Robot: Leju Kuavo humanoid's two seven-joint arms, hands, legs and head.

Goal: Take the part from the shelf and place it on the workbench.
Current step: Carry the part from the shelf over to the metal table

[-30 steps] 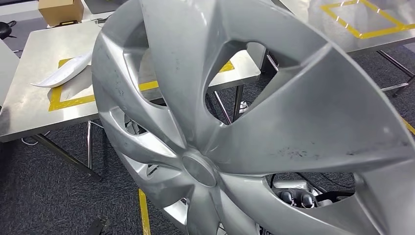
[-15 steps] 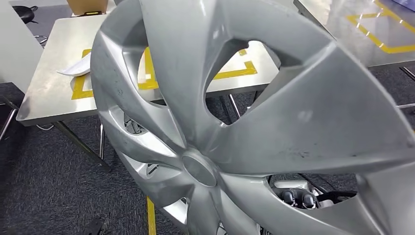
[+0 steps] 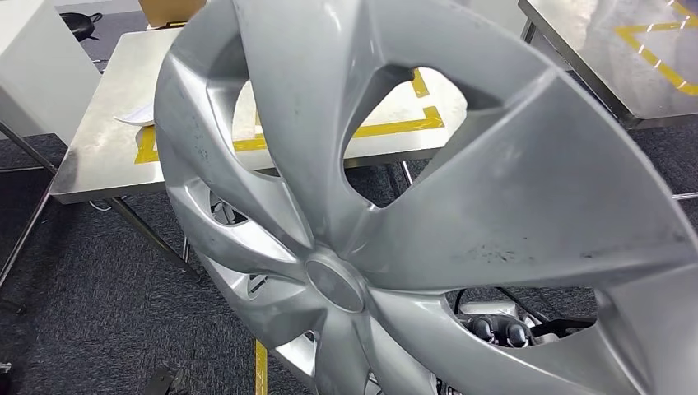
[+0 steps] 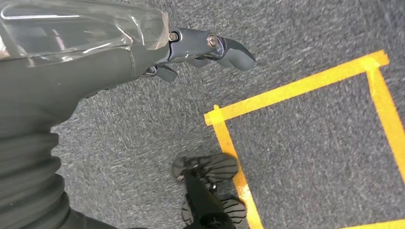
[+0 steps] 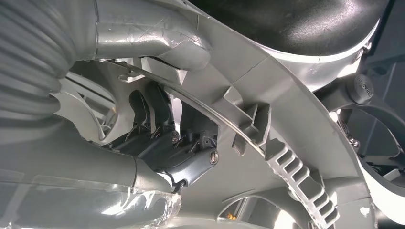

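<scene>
One large silver plastic wheel cover with swept spokes (image 3: 428,222) is filling most of my head view, tilted and held up close in front of the camera, off any surface. I am seeing the right hand (image 5: 162,138) gripping it from behind: its dark fingers (image 5: 143,112) are curling through an opening and around the ribbed inner rim, with the thick grey thumb pressing on the other side of that rim. Through a gap between three and four o'clock from the hub I am catching dark finger parts behind the cover. The left hand (image 4: 200,50) is hanging over the grey carpet floor (image 4: 310,28), holding nothing, its fingers loosely bent and apart. A steel tabletop with a yellow tape rectangle (image 3: 107,156) is standing beyond the cover at about ten o'clock, with a white curved piece (image 3: 136,115) lying on it. A second steel tabletop (image 3: 593,58) is sitting at one o'clock.
</scene>
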